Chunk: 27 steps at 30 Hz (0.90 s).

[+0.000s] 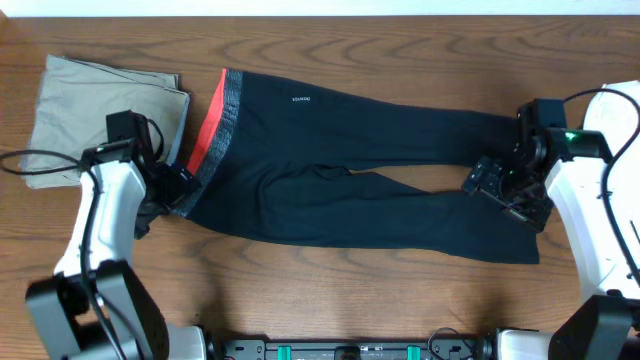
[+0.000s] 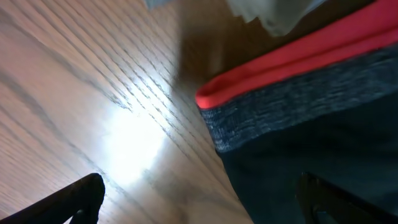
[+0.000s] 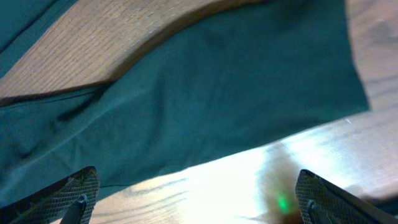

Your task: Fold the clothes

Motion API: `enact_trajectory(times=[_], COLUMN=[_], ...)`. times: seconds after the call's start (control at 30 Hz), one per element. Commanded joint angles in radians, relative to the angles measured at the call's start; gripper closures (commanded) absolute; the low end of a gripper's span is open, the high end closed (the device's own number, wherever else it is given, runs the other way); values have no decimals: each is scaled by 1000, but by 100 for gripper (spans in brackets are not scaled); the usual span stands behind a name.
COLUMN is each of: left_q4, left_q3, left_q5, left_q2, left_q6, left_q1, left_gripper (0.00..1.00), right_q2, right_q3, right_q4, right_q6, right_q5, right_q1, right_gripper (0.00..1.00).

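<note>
Wooden surface, black leggings spread flat.
Left pincer at the waistband, right pincer at the ankle hem, both released wide, empty; only the overhead view shows the white logo.

Waistband corner of the leggings under the left tool
The red-and-grey waistband lies on the wooden surface. A pale garment shows beyond it. The tool's fingers spread wide, one left of the waistband over bare wood, one over black fabric.

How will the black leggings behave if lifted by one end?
Probably floppy: the leggings lie flat with soft wrinkles, so lifted parts would drape. The waistband looks thicker, perhaps a firmer hold. The smooth table may let them slide.
</note>
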Motion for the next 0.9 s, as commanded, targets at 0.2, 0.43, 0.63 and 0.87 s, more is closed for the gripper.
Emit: enact_trajectory(times=[0.2,0.43,0.63,0.87], left_q4=[71,114,129,148], left_q3=[-7,-7,-7,-7], left_q5=[-5,-5,-5,-5], left_q2=[100,159,194,201], left_q6=[-34,-34,-34,-34], left_q1=[6,13,34,65], left_gripper=[9,16,20,46], right_q2=[-3,-3,-3,-3], right_q3=[-72,-121,-132,-132], right_q4=[65,89,91,100], right_q6=[-31,-31,-31,-30], right_q5=[-82,-82,-87,-89], right_q1=[50,90,107,107], right_gripper=[1,1,1,1])
